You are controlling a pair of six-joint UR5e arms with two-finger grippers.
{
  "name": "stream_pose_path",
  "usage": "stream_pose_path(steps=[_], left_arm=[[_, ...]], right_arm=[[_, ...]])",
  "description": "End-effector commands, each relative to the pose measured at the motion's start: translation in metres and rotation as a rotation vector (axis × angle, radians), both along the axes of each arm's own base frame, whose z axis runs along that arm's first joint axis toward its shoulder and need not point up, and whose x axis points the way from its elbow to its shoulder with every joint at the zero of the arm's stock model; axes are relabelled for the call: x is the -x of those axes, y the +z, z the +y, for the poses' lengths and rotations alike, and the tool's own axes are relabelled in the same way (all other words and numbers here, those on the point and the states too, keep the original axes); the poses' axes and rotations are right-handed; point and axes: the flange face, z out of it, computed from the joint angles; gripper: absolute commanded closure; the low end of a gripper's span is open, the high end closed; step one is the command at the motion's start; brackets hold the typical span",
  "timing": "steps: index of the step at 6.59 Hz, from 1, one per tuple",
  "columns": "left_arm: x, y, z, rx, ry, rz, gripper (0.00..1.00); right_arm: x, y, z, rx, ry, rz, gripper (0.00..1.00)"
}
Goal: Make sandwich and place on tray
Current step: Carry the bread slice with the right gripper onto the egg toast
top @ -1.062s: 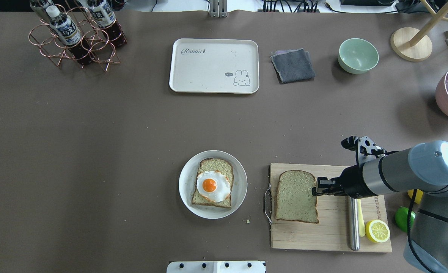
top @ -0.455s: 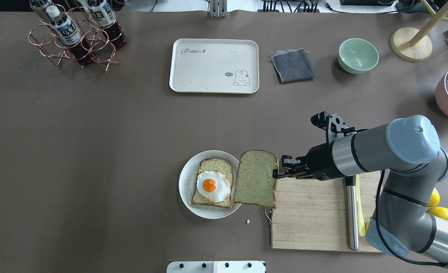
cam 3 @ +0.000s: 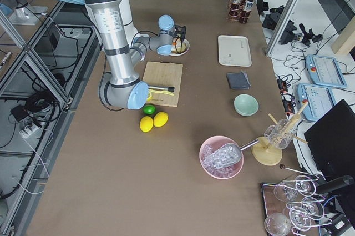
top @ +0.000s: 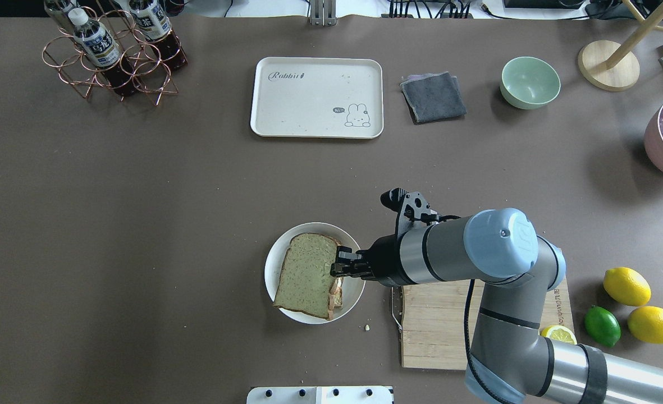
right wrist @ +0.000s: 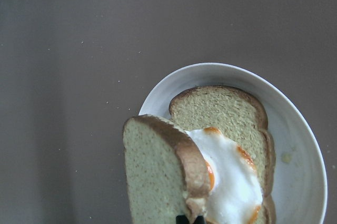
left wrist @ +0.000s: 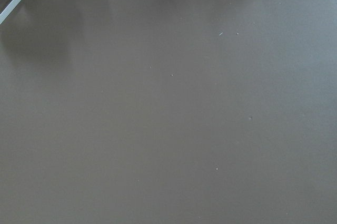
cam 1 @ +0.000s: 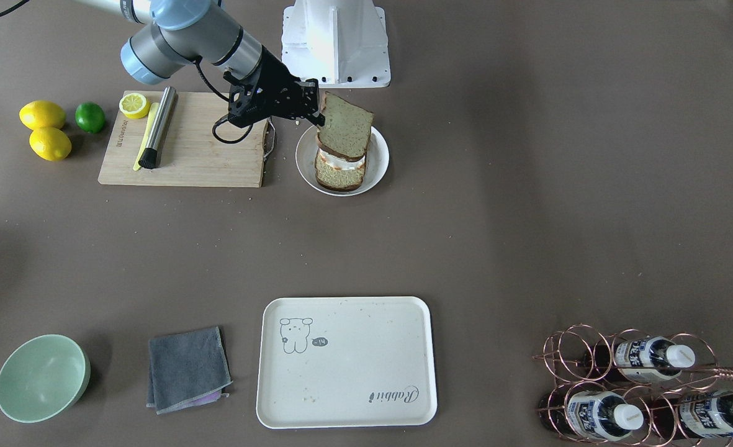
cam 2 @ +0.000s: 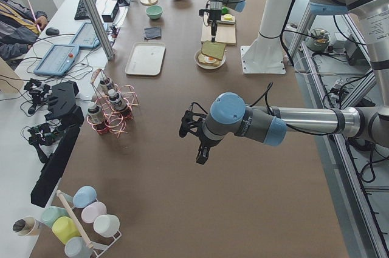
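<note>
We've got the right end effector [top: 337, 270] clamped on the top slice [top: 306, 276], tilted over the egg [right wrist: 231, 182] on the plate [top: 271, 264] at lower centre, so we'd level it, line up crusts, then let go gently.

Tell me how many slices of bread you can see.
2. The bottom slice lies on the white plate under the fried egg. The top slice is held tilted above it in the right pincer. None looks hidden.
</note>
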Motion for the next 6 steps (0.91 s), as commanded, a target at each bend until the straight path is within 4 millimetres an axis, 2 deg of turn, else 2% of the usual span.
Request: stream_pose_path(steps=[1, 2, 3, 4, 5, 6], left_arm=[[0.0, -0.002, 0.0, -0.002, 0.001, 0.01, 0.02], [-0.001, -0.002, 0.002, 0.001, 0.001, 0.01, 0.02], [-0.001, -0.002, 0.0, 0.004, -0.002, 0.012, 0.02], [-0.012, -0.019, -0.02, 0.032, -0.026, 0.032, 0.02], [-0.049, -0.049, -0.048, 0.064, -0.025, 0.075, 0.02], [-0.092, -0.077, -0.059, 0.095, -0.035, 0.141, 0.02]], right_arm=[[0.017, 0.012, -0.01, 0.006, 0.027, 0.035, 0.61], [0.014, 0.017, -0.02, 0.01, 0.042, 0.044, 0.7], [0.009, 0.018, -0.027, 0.013, 0.05, 0.047, 0.7], [-0.002, 0.022, -0.034, 0.018, 0.043, 0.046, 0.59], [-0.026, 0.026, -0.044, 0.032, 0.028, 0.041, 0.01], [-0.053, 0.041, -0.043, 0.038, 0.041, 0.052, 0.0]])
